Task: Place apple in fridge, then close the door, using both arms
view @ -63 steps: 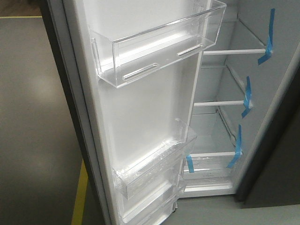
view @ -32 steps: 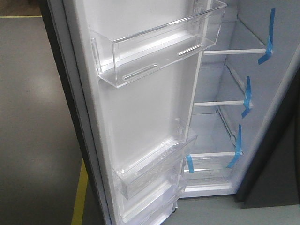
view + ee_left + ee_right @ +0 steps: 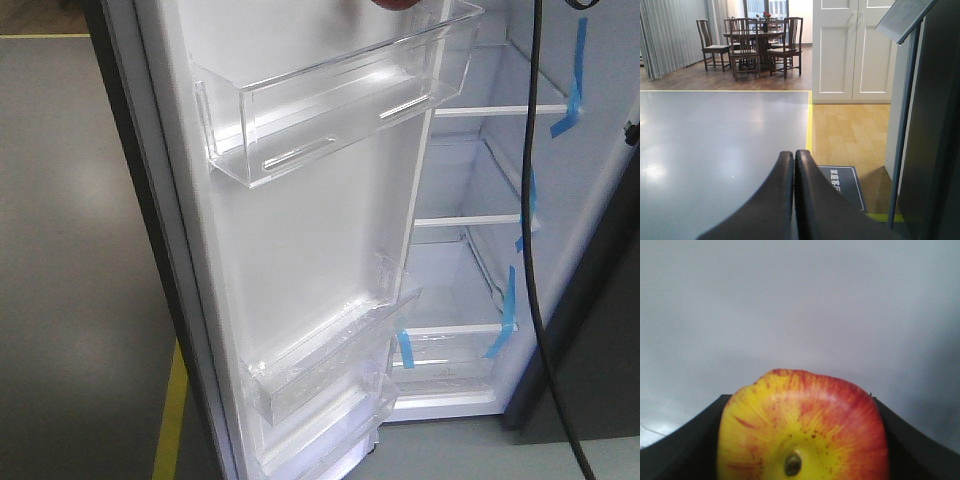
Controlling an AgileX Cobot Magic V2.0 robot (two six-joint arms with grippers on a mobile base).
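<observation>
The apple (image 3: 802, 427) was pinched by the right gripper (image 3: 801, 450), the left gripper (image 3: 794, 167) pressed together; clearance from the door bin (image 3: 340, 100) was advised.

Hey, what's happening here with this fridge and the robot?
The robot's right gripper is shut on a red and yellow apple, which fills its wrist view. The fridge stands open, door swung wide, and the clear door bins and shelves in view are bare. A black cable hangs in front of the opening. The left gripper is shut and empty, pointing out over the grey floor. So the apple is not yet inside and the door not yet closed.
</observation>
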